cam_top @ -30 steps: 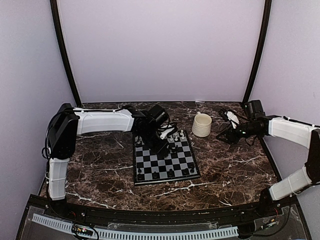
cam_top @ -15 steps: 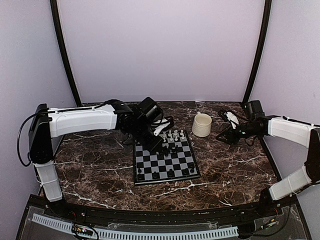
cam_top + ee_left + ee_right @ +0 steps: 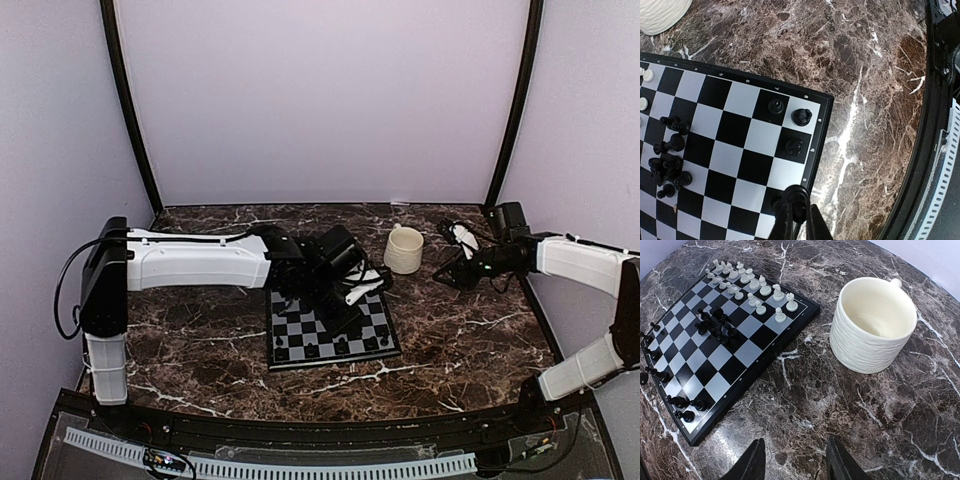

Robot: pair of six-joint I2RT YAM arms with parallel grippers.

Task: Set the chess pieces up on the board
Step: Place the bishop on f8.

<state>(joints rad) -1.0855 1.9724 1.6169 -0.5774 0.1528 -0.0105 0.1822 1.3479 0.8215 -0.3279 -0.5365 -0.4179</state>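
Dark marble tabletop [image 3: 200, 330], plain lilac walls all round. Board [image 3: 300, 335] sits mid-table, slightly skewed. Cream mug [image 3: 403, 250] is just off its far right corner, not touching.

Left arm reaches across over the board. Left fingers [image 3: 790, 216] are almost fully closed, pinching a black piece [image 3: 796, 192] at its round head, over the near edge row close to its middle. Can't tell if its base touches the board.

Three more black pieces [image 3: 794, 146] stand upright on the squares at the near right corner. There's a jumbled clump of black pieces [image 3: 715, 325] mid-board, and some look tipped. White pieces [image 3: 750, 282] stand upright in two rows along the far edge. A few more black ones are strung along the near edge.

Right fingers [image 3: 758, 462] are spread wide with nothing between them, hovering over bare marble right of the mug, well apart from the board.
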